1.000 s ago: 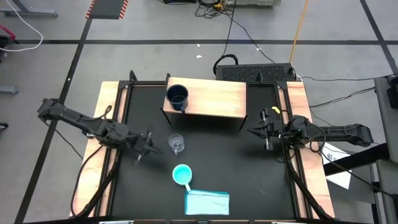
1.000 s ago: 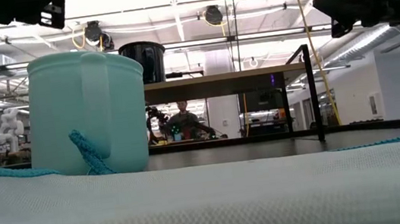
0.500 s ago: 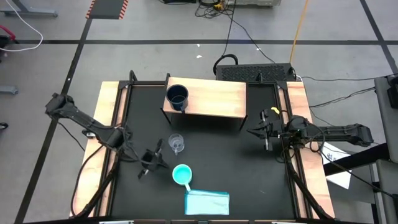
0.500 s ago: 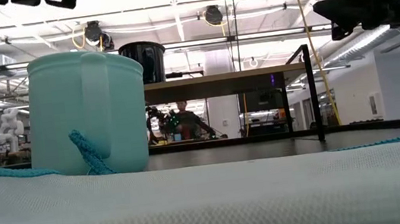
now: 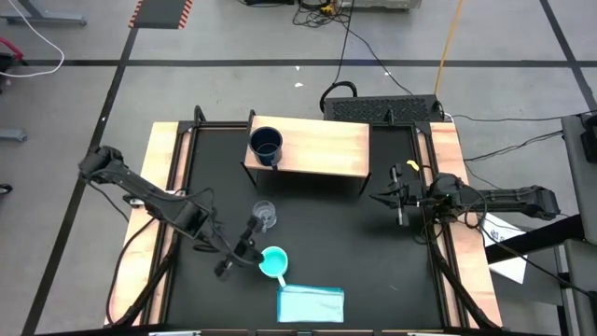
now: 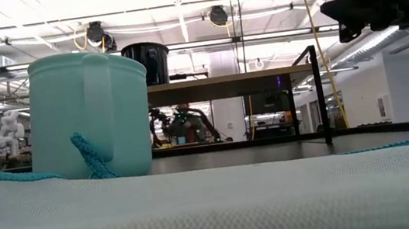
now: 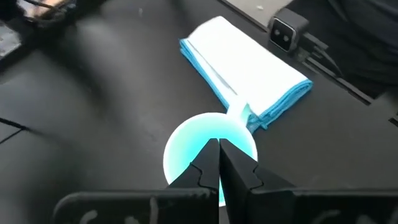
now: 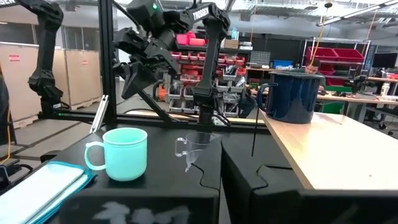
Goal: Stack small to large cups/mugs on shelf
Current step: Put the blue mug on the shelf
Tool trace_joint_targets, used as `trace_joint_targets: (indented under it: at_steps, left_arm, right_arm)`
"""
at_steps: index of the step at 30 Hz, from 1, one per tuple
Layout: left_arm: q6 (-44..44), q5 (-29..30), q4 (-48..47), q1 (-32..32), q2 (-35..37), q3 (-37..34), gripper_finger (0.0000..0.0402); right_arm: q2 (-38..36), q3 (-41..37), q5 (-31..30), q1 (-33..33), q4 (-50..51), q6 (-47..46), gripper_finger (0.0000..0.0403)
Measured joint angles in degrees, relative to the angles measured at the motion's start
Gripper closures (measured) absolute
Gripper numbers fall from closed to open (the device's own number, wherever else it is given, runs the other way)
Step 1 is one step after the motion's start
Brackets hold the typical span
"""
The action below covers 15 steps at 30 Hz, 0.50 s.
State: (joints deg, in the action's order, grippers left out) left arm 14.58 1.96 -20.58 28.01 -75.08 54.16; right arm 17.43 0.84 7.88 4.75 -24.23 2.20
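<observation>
My left jaws (image 5: 250, 250) hang just above the turquoise mug (image 5: 272, 262), at its rim on the side away from the handle, and they are pressed together with nothing between them. From my left wrist I look straight down past my two dark fingers (image 7: 205, 163), tips touching, onto the mug's bright round mouth. The mug stands upright on the black counter (image 5: 317, 224), its handle pointing at the folded light blue cloth (image 5: 311, 303), which lies just beside it toward the counter's front edge. The handle looks to touch the cloth's edge.

The small clear glass cup (image 5: 265, 216) stands on the counter just behind the turquoise mug, between it and the shelf (image 5: 322, 147), with a small gap from the mug. My left arm reaches in high beside it, not touching it.

The dark navy mug (image 5: 266, 145) sits upright on the shelf's light wood top, at the left end. From my right wrist it shows near the shelf's corner, handle visible.

My right jaws (image 5: 399, 200) wait closed and empty over the counter's right side, near the shelf's front right corner, well apart from all three cups.

At counter height, the turquoise mug looms large right behind the cloth.
</observation>
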Motion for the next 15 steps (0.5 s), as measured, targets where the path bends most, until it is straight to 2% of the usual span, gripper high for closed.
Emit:
trace_joint_targets:
  at_steps: [5,15]
  left_arm:
    - [-0.06,-0.94,-3.73,0.00,-3.50,3.34,0.0396]
    - [0.73,-4.69,-1.78,-0.04,-8.42,3.60,0.0398]
  right_arm:
    - [0.00,-0.01,-0.02,0.02,0.15,0.07,0.0403]
    - [-0.01,-0.02,-0.02,0.00,0.54,0.42,0.0403]
